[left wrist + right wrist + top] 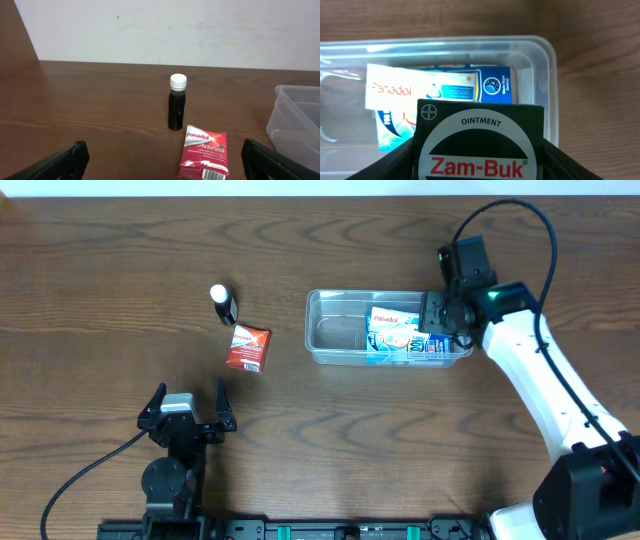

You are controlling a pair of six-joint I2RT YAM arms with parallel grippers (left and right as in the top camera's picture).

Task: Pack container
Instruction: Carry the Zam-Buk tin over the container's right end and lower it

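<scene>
The clear plastic container (330,330) sits right of the table's middle and holds a white Panadol packet (392,325) and blue packets. In the right wrist view the container (547,75) lies below my right gripper (480,160), which is opening around a dark green Zam-Buk ointment box (480,145) over the container's right end (440,315). My left gripper (186,412) is open and empty near the front left. A red Panadol ActiFast packet (247,347) and a small dark bottle with a white cap (222,304) lie left of the container; both show in the left wrist view (205,159), (177,102).
The table is dark wood (120,260). A white wall (170,30) runs behind the table's far edge in the left wrist view. The container's left corner (297,125) shows at the right of that view.
</scene>
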